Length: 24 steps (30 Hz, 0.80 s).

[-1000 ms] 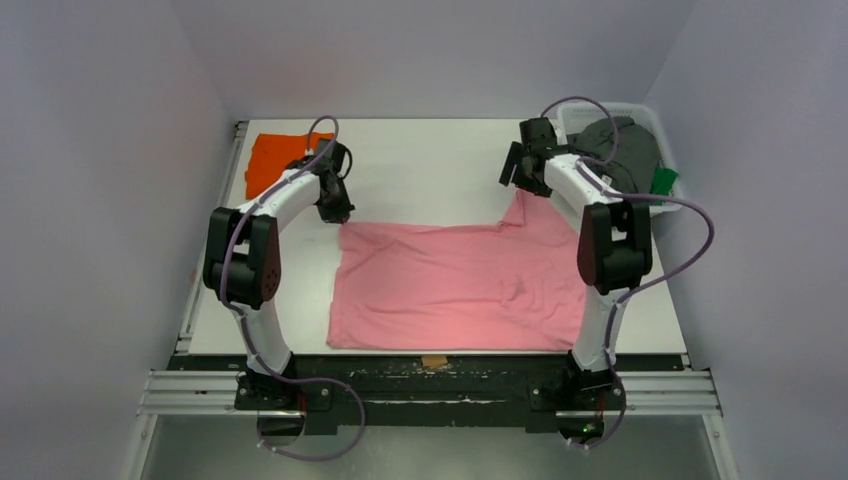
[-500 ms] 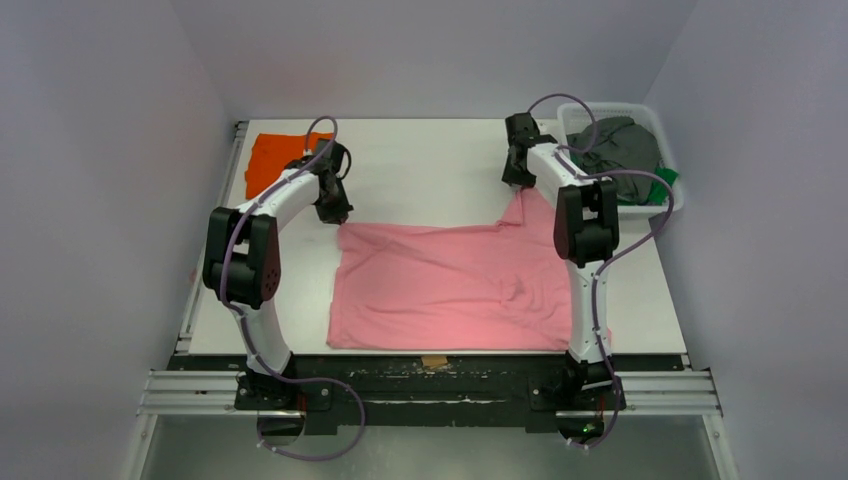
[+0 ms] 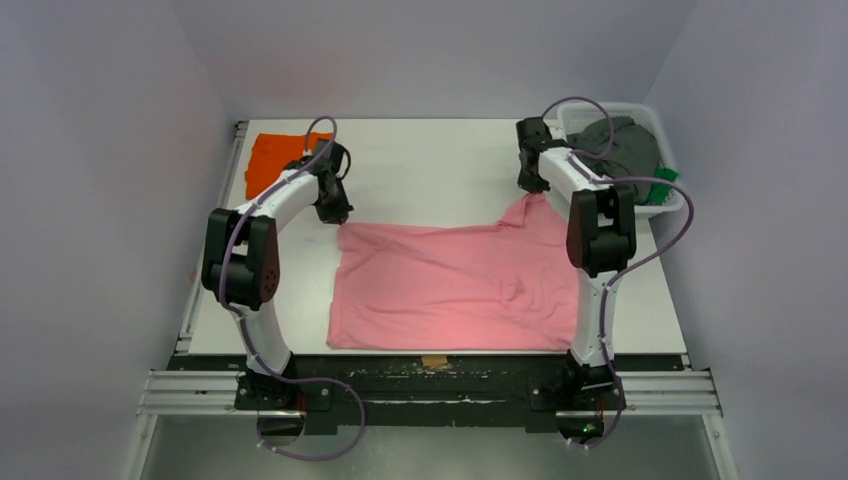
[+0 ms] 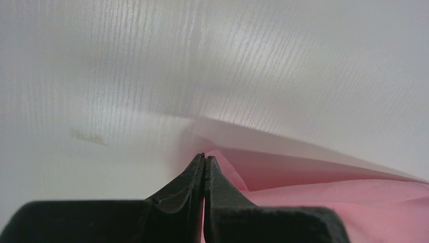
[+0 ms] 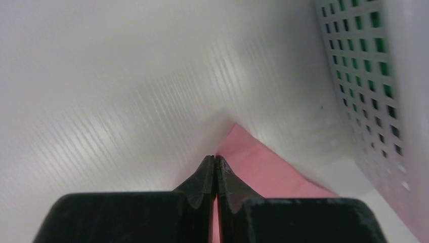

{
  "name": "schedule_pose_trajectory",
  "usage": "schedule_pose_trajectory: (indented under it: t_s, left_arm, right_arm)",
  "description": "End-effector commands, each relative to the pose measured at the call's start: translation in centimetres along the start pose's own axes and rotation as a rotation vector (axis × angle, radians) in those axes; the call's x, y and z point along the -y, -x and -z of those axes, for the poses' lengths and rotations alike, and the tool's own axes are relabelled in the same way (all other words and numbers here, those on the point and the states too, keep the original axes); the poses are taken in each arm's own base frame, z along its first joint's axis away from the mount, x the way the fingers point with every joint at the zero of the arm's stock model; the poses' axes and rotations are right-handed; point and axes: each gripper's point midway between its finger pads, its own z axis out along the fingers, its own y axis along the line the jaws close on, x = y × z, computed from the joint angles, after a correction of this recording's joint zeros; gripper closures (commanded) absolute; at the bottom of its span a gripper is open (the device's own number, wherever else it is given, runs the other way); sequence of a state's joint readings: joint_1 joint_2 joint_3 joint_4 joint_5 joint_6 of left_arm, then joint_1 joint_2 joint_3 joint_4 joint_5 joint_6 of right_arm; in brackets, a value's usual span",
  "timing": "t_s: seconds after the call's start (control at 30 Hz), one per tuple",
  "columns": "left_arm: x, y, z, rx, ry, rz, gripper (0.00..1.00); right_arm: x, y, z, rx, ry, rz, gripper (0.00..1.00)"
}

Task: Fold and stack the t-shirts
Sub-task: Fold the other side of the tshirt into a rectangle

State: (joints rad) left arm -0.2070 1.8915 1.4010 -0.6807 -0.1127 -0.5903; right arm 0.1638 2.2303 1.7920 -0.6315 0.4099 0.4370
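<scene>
A light pink t-shirt [image 3: 450,285] lies spread flat on the white table. My left gripper [image 3: 341,218] is shut on its far left corner; in the left wrist view the fingertips [image 4: 204,156] pinch the pink cloth [image 4: 329,192], which lifts slightly off the table. My right gripper [image 3: 531,190] is shut on the far right corner, a pink point [image 5: 263,169] sticking out past the closed tips [image 5: 216,158]. A bright orange t-shirt [image 3: 270,160] lies folded at the far left. Dark grey t-shirts [image 3: 625,150] and a green one [image 3: 662,182] sit in the basket.
The white mesh basket [image 3: 672,205] stands at the far right corner, close beside my right gripper; its wall [image 5: 374,76] fills the right of the right wrist view. Grey walls enclose the table on three sides. A small tan tape mark [image 3: 434,361] sits at the near edge.
My right gripper dropped onto the far right corner of the pink shirt and closed on it. The left arm has kept still, holding its corner.
</scene>
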Motion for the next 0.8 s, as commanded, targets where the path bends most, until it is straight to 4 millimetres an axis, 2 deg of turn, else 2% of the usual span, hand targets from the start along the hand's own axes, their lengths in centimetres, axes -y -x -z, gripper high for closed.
schedule_pose_trajectory:
  t_s: [0.0, 0.13, 0.4, 0.63, 0.77]
  left_arm:
    - [0.3, 1.1, 2.7, 0.07, -0.055, 0.021, 1.0]
    - [0.1, -0.1, 3.7, 0.081, -0.091, 0.037, 1.0]
    - [-1.2, -3.6, 6.0, 0.114, -0.106, 0.041, 1.0]
    - [-2.6, -6.9, 7.7, 0.141, -0.108, 0.043, 1.0]
    - [-3.3, -8.4, 8.2, 0.144, -0.086, 0.03, 1.0]
  right_arm:
    - [2.0, 4.5, 6.1, 0.167, 0.019, -0.084, 1.0]
    - [4.6, 2.1, 9.4, 0.165, 0.021, -0.109, 1.0]
    - [10.1, -4.4, 16.0, 0.135, 0.01, -0.155, 1.0]
    - [14.4, -9.7, 20.6, 0.116, -0.02, -0.185, 1.0]
    - [15.9, -12.1, 22.4, 0.087, -0.001, -0.178, 1.0]
